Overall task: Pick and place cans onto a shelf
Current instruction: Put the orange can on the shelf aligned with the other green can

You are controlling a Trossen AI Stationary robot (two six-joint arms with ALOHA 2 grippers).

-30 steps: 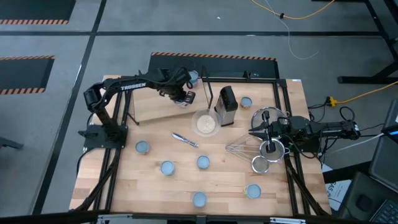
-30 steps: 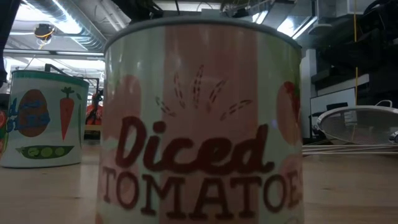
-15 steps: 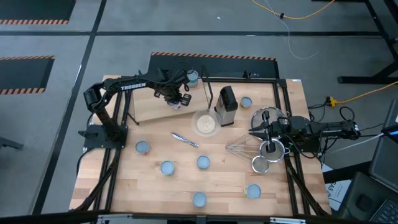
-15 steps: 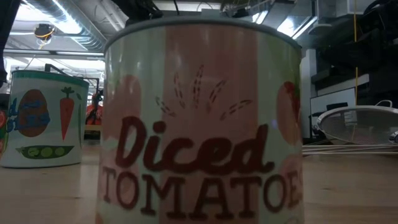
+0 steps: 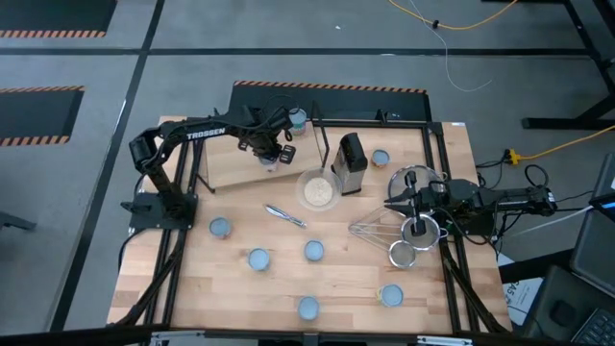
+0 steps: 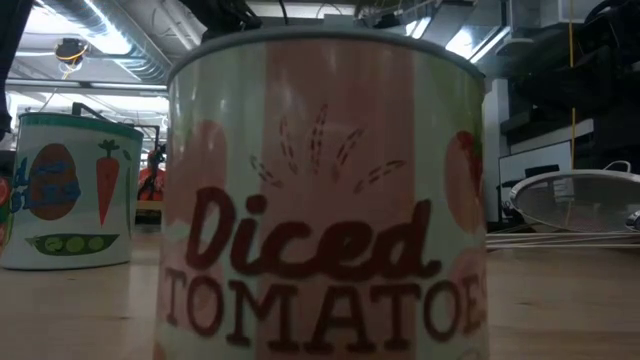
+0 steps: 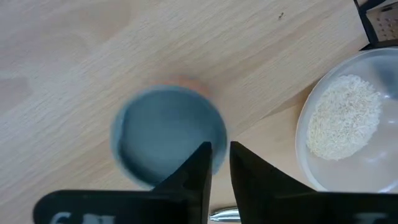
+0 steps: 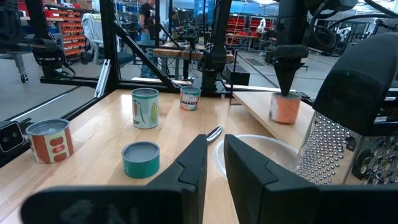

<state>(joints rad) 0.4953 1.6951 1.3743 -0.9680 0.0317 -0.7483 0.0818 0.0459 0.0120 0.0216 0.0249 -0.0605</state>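
My left gripper [image 5: 272, 154] points down over the pale wooden shelf [image 5: 231, 168], right above an orange-sided can [image 7: 168, 134] with a blue-grey top that stands on the shelf [image 7: 93, 50]. Its fingers are a narrow gap apart [image 7: 219, 148], one over the can's top and one just outside its rim. The right wrist view shows the same can [image 8: 286, 107] blurred under the gripper [image 8: 287, 87]. Another can [image 5: 298, 118] stands at the shelf's far corner. Several cans [image 5: 258, 259] stand on the table. My right gripper [image 8: 214, 140] waits at the table's right, slightly open and with nothing between its fingers. My left gripper comes at the can from above, its fingertips [image 7: 202, 155] astride the rim [image 7: 219, 138] on the side toward the bowl. The can stands upright on the shelf and looks blurred. I cannot tell whether the fingers touch it.
A whitish bowl of grains [image 5: 318, 190] and a dark grater [image 5: 351, 163] stand just right of the shelf. A metal utensil [image 5: 285, 215] lies mid-table. Strainers lie by the right arm. A tomato can [image 6: 320, 200] fills the low view.
My left gripper has tipped a little, and its tip has shifted slightly toward the table's left over the shelf. The rest has stayed still.
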